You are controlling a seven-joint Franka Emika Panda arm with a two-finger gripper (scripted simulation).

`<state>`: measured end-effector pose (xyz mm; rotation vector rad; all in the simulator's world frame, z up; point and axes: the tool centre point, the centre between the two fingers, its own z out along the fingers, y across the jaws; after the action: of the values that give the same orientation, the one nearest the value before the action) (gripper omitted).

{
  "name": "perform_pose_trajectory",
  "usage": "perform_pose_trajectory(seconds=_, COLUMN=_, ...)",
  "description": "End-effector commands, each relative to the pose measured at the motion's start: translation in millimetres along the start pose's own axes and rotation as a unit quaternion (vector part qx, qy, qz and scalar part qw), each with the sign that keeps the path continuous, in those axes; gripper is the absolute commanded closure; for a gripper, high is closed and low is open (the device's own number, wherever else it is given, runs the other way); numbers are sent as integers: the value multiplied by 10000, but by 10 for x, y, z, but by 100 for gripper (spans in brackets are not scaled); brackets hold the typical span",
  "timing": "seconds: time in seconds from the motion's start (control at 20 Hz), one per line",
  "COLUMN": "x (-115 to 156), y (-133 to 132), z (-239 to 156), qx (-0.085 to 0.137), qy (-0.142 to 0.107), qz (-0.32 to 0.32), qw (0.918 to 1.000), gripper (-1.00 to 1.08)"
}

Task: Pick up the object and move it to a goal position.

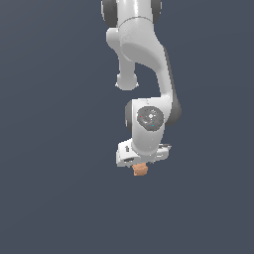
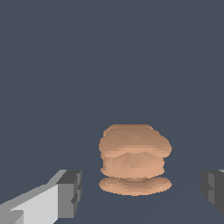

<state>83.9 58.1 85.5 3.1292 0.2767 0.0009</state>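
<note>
The object [image 2: 134,159] is a small orange-tan lumpy chunk with ridged sides, lying on the flat grey surface. In the wrist view it sits between my two fingers, with a clear gap on each side, so the fingers [image 2: 70,192] do not touch it. My gripper [image 2: 142,192] is open around it. In the exterior view only the object's lower end [image 1: 140,170] peeks out under the white hand [image 1: 141,154]; the gripper's fingers are hidden there.
The white arm [image 1: 144,54] comes down from the top of the exterior view. A uniform dark grey surface [image 1: 49,198] fills the background.
</note>
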Motion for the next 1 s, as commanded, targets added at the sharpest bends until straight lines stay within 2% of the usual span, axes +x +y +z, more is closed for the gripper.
perform_pose_trajectory(seconds=0.0, x=-5, y=0, z=95, qx=1, qy=-7, qz=0, qw=10000, gripper=-92)
perform_pose_trajectory(seconds=0.3, x=-10, y=-2, z=407, qx=1, qy=-5, qz=-2, qw=10000, gripper=-92)
perform_pose_trajectory(seconds=0.6, x=5, y=-3, z=451, qx=1, qy=-3, qz=-4, qw=10000, gripper=-92)
perform_pose_trajectory(seconds=0.65, x=5, y=-3, z=451, qx=1, qy=-3, qz=-4, qw=10000, gripper=108)
perform_pose_trajectory(seconds=0.95, x=5, y=-3, z=451, qx=1, qy=-3, qz=-4, qw=10000, gripper=108)
